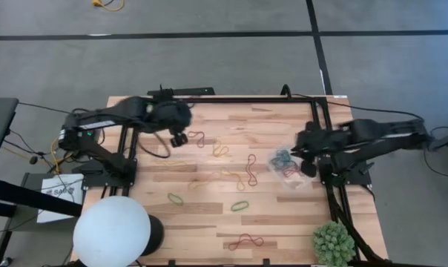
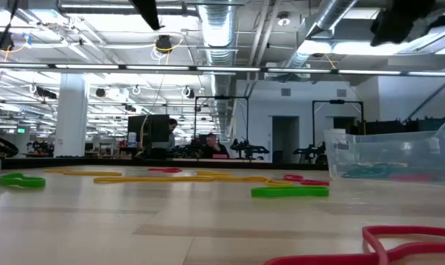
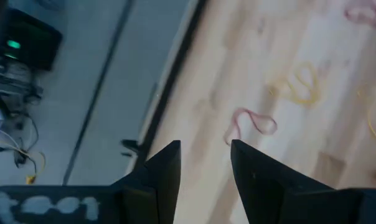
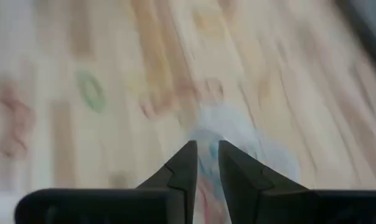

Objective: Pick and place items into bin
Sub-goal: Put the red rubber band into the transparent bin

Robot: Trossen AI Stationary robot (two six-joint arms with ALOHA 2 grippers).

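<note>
Your bin holds green and red bands; right gripper above it, fingers slightly parted, empty. Left gripper spread.

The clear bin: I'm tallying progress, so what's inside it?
The bin holds a few bands, teal-green and red ones showing through its wall. An exact count is hidden by glare and overlap.

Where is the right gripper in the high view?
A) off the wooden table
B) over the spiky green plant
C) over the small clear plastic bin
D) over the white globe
C: the right gripper sits at the small clear plastic bin near the wooden table's right side, with rubber bands already inside the bin; its wrist view looks down on the bin too.
</note>
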